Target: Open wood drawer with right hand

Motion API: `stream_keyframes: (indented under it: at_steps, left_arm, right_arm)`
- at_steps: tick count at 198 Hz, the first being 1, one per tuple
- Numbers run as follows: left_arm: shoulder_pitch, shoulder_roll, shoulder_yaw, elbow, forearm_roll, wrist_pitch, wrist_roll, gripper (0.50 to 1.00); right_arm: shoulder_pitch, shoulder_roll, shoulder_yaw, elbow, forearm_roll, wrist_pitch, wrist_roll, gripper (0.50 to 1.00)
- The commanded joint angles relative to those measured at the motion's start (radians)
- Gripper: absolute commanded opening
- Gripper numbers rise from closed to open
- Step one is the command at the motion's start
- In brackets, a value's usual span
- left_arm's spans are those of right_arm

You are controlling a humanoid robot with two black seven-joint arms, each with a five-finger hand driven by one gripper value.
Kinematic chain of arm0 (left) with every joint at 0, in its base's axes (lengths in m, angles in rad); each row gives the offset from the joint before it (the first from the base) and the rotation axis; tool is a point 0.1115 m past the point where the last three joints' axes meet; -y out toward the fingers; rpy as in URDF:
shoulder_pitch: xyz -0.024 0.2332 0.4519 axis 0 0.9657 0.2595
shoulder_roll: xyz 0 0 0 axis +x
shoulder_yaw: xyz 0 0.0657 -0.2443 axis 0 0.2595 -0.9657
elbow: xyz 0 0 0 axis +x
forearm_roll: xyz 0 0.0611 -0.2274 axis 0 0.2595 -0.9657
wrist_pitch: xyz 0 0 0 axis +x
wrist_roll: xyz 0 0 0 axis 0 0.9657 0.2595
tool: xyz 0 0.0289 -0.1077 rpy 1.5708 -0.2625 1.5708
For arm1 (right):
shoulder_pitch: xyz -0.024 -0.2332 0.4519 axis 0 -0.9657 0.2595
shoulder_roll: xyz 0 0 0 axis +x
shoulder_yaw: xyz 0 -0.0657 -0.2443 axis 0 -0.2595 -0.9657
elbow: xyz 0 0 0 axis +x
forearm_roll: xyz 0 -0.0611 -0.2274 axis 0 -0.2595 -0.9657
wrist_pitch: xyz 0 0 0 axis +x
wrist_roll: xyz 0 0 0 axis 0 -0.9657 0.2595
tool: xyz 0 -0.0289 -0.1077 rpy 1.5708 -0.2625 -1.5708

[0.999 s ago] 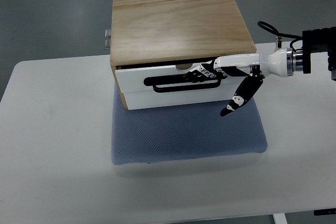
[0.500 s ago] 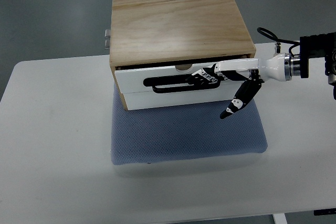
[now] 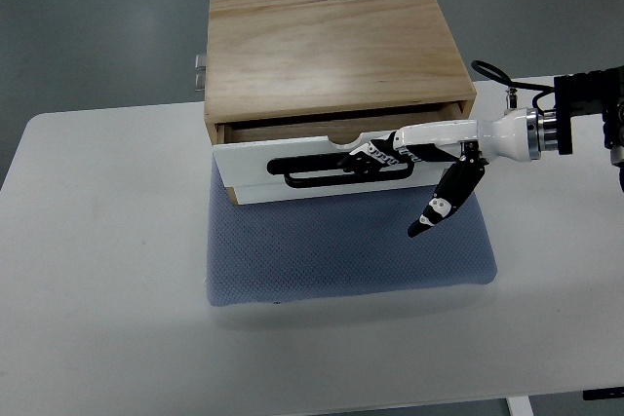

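Top view: right hand (image 3: 390, 150) hooks drawer (image 3: 322, 165) handle (image 3: 341, 167) (drawer partly open).

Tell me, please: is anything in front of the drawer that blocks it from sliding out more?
Nothing visible blocks it. In front of the drawer lies only the flat blue mat. The right hand hooks the black handle.

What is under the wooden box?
A blue mat lies under the wooden box, on the white table. The part right beneath the box is hidden. The right robot hand hooks the black drawer handle.
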Motion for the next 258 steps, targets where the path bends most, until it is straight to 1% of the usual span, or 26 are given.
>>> stream_keyframes:
  at_steps: [1,157,216,229,247,258]
  left_arm:
    - [0.000,0.000,0.000,0.000,0.000,0.000,0.000,1.000]
    - [0.000,0.000,0.000,0.000,0.000,0.000,-0.001,1.000]
    - [0.000,0.000,0.000,0.000,0.000,0.000,0.000,1.000]
    - [0.000,0.000,0.000,0.000,0.000,0.000,0.000,1.000]
    - [0.000,0.000,0.000,0.000,0.000,0.000,0.000,1.000]
    - [0.000,0.000,0.000,0.000,0.000,0.000,-0.001,1.000]
  right_arm:
    - [0.000,-0.014,-0.012,0.019,0.001,0.000,0.000,0.944]
    - [-0.001,-0.075,-0.045,0.114,0.004,0.000,0.000,0.944]
    - [0.048,-0.110,-0.042,0.117,0.089,0.000,-0.003,0.944]
    - [0.060,-0.127,-0.042,0.131,0.110,0.000,-0.020,0.944]
    - [0.063,-0.155,-0.042,0.184,0.136,0.000,-0.072,0.944]
    - [0.068,-0.164,-0.042,0.201,0.150,0.000,-0.091,0.944]
